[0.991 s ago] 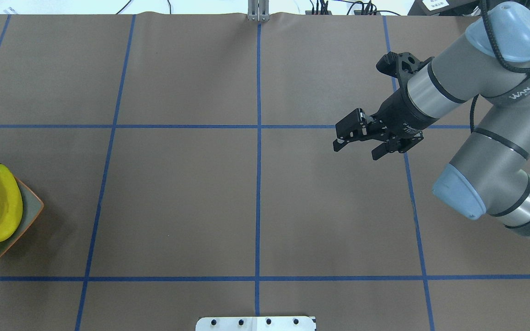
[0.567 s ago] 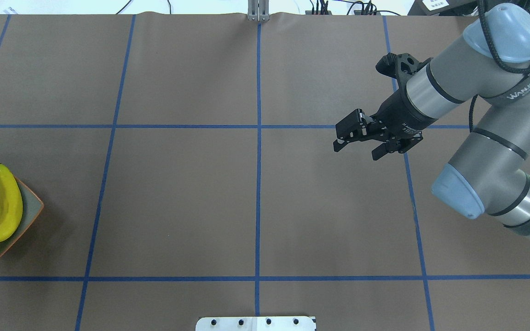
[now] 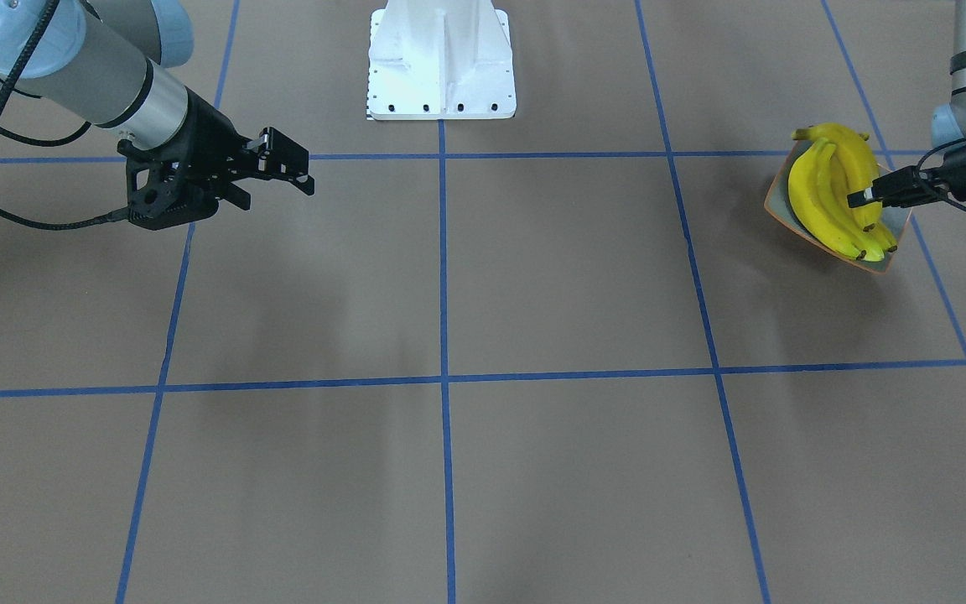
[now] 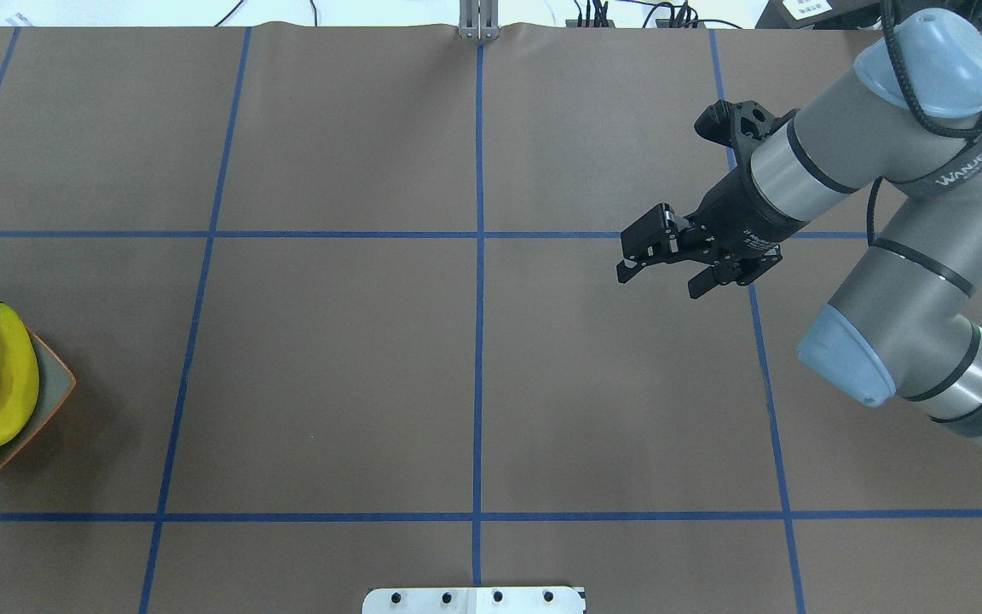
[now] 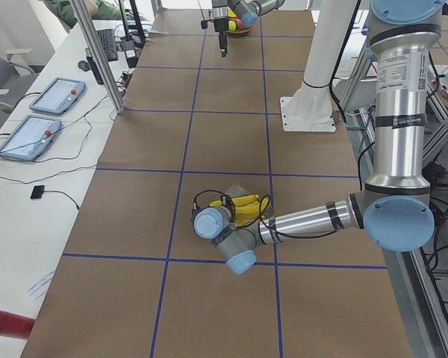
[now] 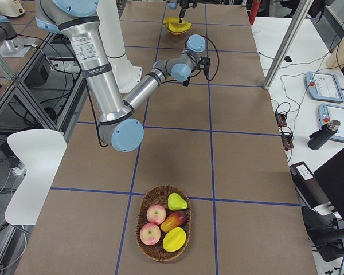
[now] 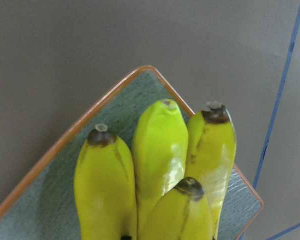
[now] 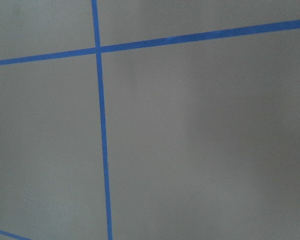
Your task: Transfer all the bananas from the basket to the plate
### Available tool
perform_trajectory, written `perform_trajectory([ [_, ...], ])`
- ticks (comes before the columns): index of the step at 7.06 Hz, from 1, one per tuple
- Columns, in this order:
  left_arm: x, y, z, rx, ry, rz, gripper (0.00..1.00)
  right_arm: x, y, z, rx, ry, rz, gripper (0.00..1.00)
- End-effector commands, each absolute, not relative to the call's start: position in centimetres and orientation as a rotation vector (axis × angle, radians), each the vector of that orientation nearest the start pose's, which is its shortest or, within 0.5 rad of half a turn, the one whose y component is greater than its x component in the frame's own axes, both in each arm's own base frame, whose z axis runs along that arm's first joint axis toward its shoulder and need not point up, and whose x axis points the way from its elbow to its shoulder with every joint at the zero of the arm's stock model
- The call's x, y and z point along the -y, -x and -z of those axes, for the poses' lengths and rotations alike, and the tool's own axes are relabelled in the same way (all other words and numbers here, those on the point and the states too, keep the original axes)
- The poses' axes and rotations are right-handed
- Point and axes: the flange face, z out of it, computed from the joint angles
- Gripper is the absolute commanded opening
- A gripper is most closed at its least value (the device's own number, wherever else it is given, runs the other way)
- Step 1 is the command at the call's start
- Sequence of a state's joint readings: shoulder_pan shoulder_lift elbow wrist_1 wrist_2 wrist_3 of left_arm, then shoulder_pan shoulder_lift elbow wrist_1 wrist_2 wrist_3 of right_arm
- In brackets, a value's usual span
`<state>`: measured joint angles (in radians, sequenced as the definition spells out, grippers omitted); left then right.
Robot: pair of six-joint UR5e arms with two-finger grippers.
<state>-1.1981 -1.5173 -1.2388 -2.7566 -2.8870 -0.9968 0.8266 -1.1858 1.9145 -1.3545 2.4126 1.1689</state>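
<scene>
The bananas lie side by side on the plate, a grey dish with an orange rim at the table's left end. They also show at the view's edge as bananas on the plate. My left gripper reaches over them as one narrow dark tip touching the fruit; I cannot tell whether it is open or shut. In the left wrist view the bananas fill the lower middle of the frame. My right gripper hovers open and empty over the right half. The wicker basket at the far right end holds other fruit.
The white robot base stands at the middle of the near edge. Blue tape lines divide the brown table cover. Apples, a green pear and yellow fruit lie in the basket. Tablets and cables sit on side benches beyond the table.
The plate with the bananas has slid a little to the left, toward the table's end. The dark left fingertip over it shifted slightly. The right arm barely moved.
</scene>
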Motion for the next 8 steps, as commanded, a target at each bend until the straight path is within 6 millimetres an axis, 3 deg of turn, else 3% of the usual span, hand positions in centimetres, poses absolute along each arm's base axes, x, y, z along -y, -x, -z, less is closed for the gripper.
perform_trajectory([
  [1,41.3,-12.2,-68.4,-1.369,0.26,-0.003,0.0,45.4,34.1,-25.3,1.163,0.121,0.025,0.99],
  [3,41.4,-12.1,-68.4,-1.369,0.259,0.001,0.02,45.4,34.1,-25.4,1.16,0.119,0.022,0.99],
  [4,41.4,-11.7,-68.3,-1.373,0.26,0.01,0.48,45.4,34.2,-25.4,1.16,0.12,0.024,0.99],
  [7,41.4,-10.8,-67.6,-1.394,0.222,-0.003,0.61,45.3,34.2,-25.3,1.161,0.12,0.026,0.99],
  [8,41.4,-10.8,-67.6,-1.394,0.221,-0.003,0.74,45.3,34.2,-25.4,1.16,0.121,0.025,0.99],
])
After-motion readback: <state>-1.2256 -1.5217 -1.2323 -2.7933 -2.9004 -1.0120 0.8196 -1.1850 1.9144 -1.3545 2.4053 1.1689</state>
